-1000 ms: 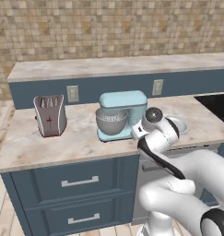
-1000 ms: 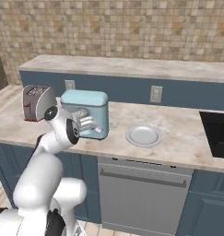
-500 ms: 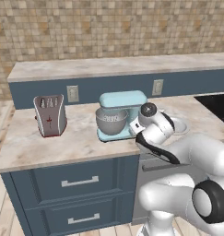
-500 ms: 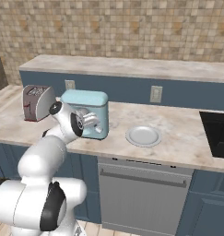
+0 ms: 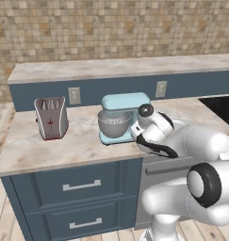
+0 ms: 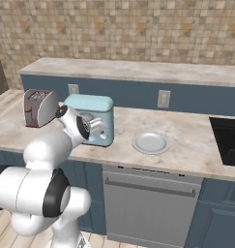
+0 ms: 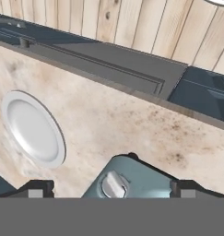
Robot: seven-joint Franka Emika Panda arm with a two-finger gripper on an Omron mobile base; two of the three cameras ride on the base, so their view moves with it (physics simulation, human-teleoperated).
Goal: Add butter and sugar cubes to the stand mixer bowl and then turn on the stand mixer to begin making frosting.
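The light blue stand mixer (image 5: 123, 104) stands on the counter with its grey metal stand mixer bowl (image 5: 114, 124) under the head. My gripper (image 6: 102, 131) hangs close against the mixer's side that faces the counter's front edge. In the hand view the gripper (image 7: 112, 190) is open, with its fingertips (image 7: 38, 188) spread wide on either side of the mixer's blue body (image 7: 141, 177). A small pale knob (image 7: 114, 184) sits on that body between them. Nothing is held. The butter and the sugar cubes are out of view.
A round white plate (image 6: 150, 143) lies on the counter right of the mixer. A grey, red-marked boxy appliance (image 5: 51, 117) stands to the left. A black cooktop (image 6: 227, 145) sits at the far right. A raised ledge runs along the wall behind, and drawers (image 5: 83, 186) lie below the counter.
The hand has swung a little left and up, closer to the mixer, and the elbow has come forward. The jaws have stayed open.
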